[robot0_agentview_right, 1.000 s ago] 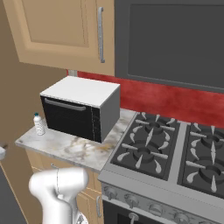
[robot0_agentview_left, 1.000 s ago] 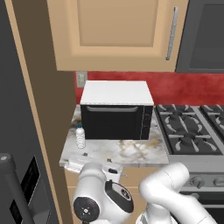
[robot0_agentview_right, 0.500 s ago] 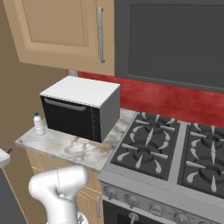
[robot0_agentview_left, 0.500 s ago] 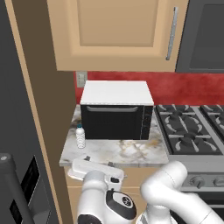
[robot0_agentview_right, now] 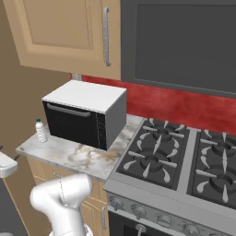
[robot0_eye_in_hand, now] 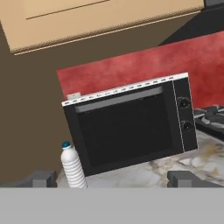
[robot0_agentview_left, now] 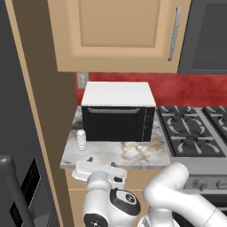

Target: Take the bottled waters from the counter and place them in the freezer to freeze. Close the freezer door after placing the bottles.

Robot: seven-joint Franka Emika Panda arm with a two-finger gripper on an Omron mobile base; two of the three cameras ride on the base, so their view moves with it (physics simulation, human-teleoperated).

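The gripper stands wide open and holds nothing: in the hand view its two dark fingertips rise far apart at the bottom edge, with bare counter between them. In the left base view the hand hangs low in front of the counter's near edge, ahead of the arm's white elbow.

The ribbed clear-white bottle stands upright on the counter, its long axis vertical and its blue cap pointing up. In the hand view it leans slightly because the camera is rolled; both base views show it straight. Seen from the gripper, it lies ahead and toward the left finger, a little inside that fingertip and apart from it, not between the jaws in any gripping sense. In the left base view the same bottle sits beyond the hand and slightly to its left, near the counter's left end; in the right base view it stands at the far left of the slab.

Directly ahead of the gripper, beyond the bottle, is the black-fronted oven with its white top; the bottle stands just beside the oven's lower left front corner. Two round knobs sit on the oven's right side. To the gripper's right lies the black gas stovetop, and above hangs a tan cabinet. To the left stands the dark grey freezer with its bar handle.
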